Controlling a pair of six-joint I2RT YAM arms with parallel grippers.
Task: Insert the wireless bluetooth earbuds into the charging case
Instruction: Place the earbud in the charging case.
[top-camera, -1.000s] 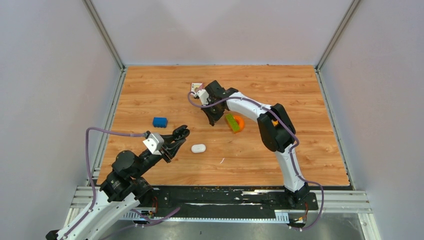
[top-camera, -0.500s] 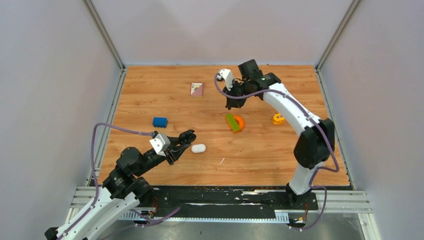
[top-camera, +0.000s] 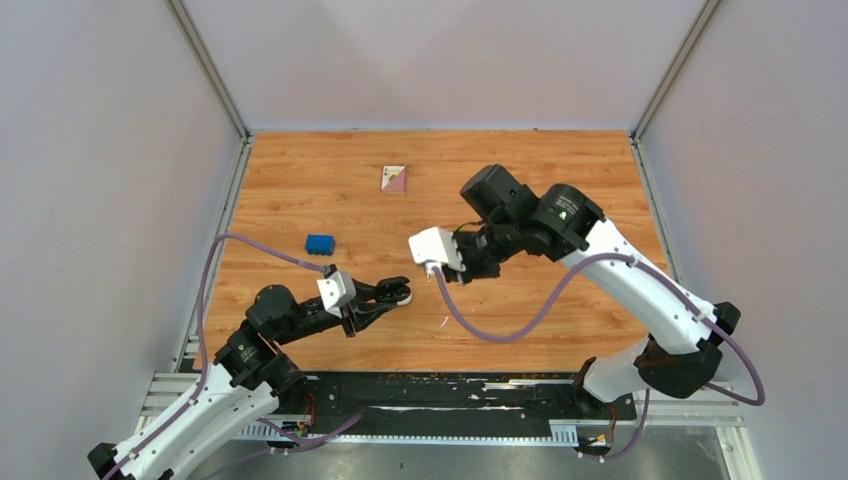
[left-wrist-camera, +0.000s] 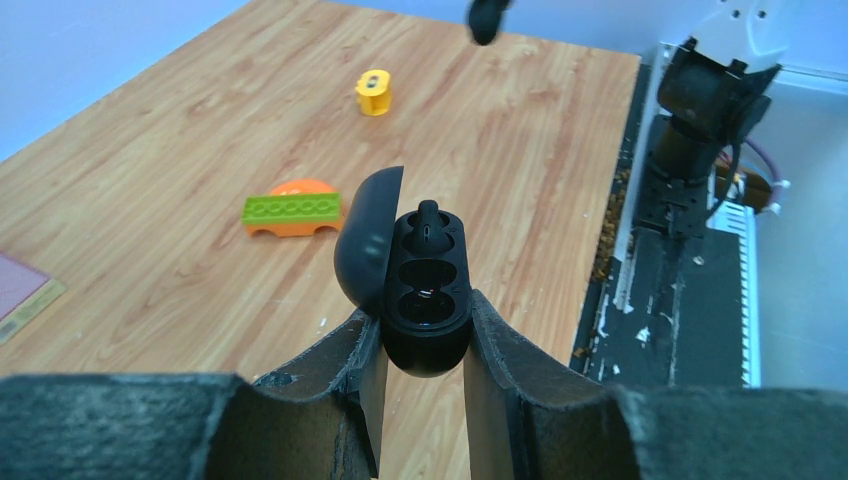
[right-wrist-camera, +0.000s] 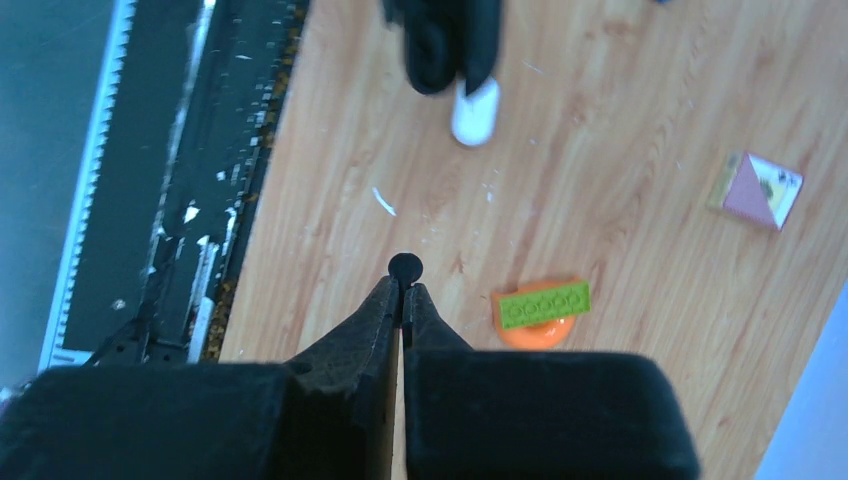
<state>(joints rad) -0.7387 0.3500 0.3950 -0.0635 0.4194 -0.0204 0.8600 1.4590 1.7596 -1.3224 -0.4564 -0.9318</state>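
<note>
So, far left on the table (top-camera: 300, 180) there's a small blue block (top-camera: 320, 243), just sitting there on its own. Next over is my left gripper (left-wrist-camera: 424, 330), clamped tight on the black charging case (left-wrist-camera: 430, 300), pinching the lower body from both sides. The lid (left-wrist-camera: 368, 250) is flipped open to the left. The upper socket has a black bud (left-wrist-camera: 428, 222) seated in it with a little stem poking up, and the lower socket is empty. Right past my left gripper's tips lies a white charging case (right-wrist-camera: 475, 112), closed, flat on the wood.

Further back near the middle there's a pink card (top-camera: 394, 178), well away from everything else.

Then my right gripper (right-wrist-camera: 403, 290): it's pinched closed on a tiny black earbud (right-wrist-camera: 405, 266), with the bud sticking out just past the tips. It hangs in the air above the table, to the right of the left gripper and apart from the black case.

From the wrist cams I also see an orange-and-green toy (left-wrist-camera: 290, 210) lying on the wood, and a small yellow piece (left-wrist-camera: 373, 92) beyond it; the overhead view hides both behind my right arm.
</note>
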